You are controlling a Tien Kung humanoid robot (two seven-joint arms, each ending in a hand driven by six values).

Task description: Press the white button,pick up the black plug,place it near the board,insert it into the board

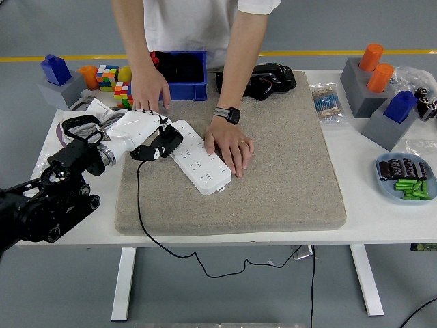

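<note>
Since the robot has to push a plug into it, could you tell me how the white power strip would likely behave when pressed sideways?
The white power strip looks rigid and fairly light, so it would probably slide or pivot if pushed. The felt mat beneath likely adds some grip. The person's hand rests flat on it, which should steady it while the left hand brings the black plug to its edge.

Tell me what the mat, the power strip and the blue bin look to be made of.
The mat looks like thick grey-beige felt or a similar fabric: matte, speckled, with soft rounded edges. The power strip seems to be hard white plastic, smooth with a slight sheen and moulded socket holes. The blue bin appears to be rigid moulded plastic, with a uniform colour and straight walls.
</note>
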